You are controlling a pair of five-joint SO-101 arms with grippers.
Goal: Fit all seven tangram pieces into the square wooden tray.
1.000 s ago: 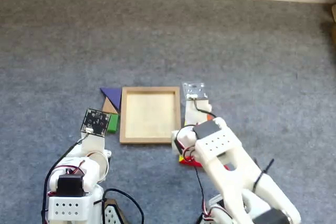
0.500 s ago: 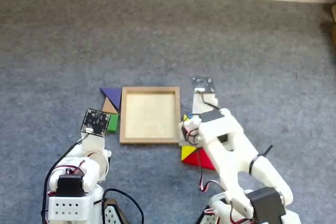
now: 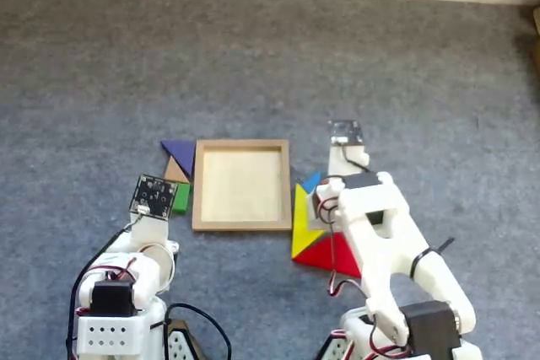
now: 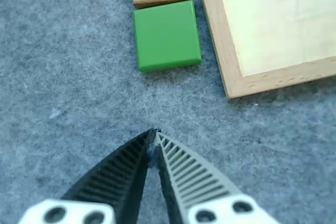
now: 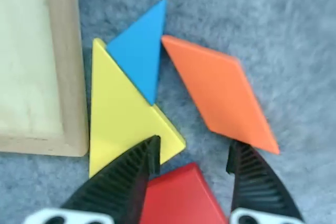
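One green square (image 4: 167,35) beside tray (image 4: 219,51), left fingers (image 4: 126,174) together

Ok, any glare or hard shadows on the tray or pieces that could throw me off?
High view: even light, no hot spot on the tray. Left wrist view: green square evenly lit, no glare. Right wrist view: no glare on the yellow triangle or red triangle; the right gripper hides part of both.
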